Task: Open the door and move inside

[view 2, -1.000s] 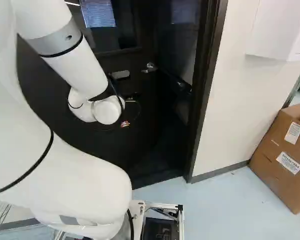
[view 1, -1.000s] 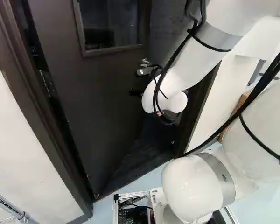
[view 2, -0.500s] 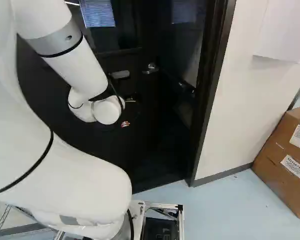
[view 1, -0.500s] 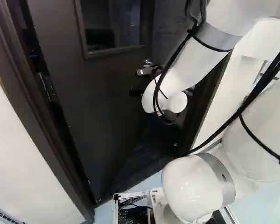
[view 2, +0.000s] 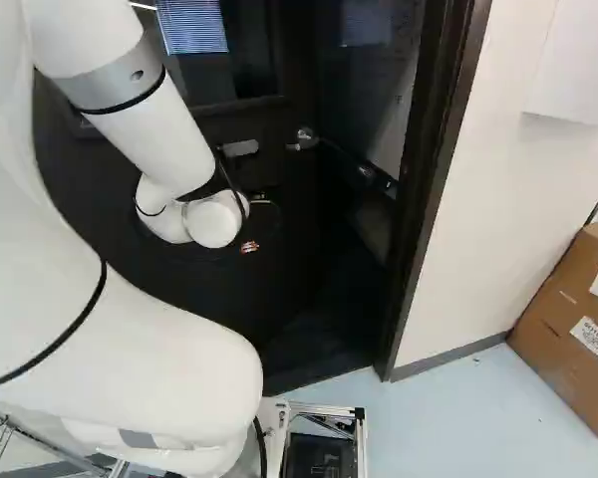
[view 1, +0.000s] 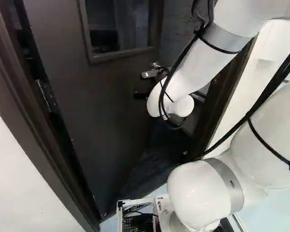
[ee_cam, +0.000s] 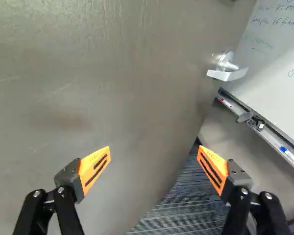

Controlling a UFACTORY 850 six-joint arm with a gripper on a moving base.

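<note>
The dark door (view 1: 101,106) (view 2: 279,259) stands ajar, swung away from the base, with hinges at its left. My gripper (view 1: 141,95) shows as a small black part before the door in the left base view, mostly hidden behind the white wrist. In the wrist view the gripper (ee_cam: 153,159) is open, its orange-padded fingers wide apart with nothing between them. The door's face (ee_cam: 103,88) lies ahead of them; whether they touch it I cannot tell. Farther ahead, by the door's free edge, is the silver lever handle (ee_cam: 228,72), also seen in the right base view (view 2: 304,139).
The right door jamb (view 2: 434,199) and left jamb (view 1: 38,130) flank the opening. Past the door's edge are dark carpet (ee_cam: 186,205), a whiteboard (ee_cam: 274,54) and its marker tray (ee_cam: 264,129). A cardboard box (view 2: 573,324) stands by the wall on the right.
The base has moved forward and turned slightly left; the right jamb has shifted rightward. Between door and right jamb the gap looks wider. The arm holds its pose against the base.
</note>
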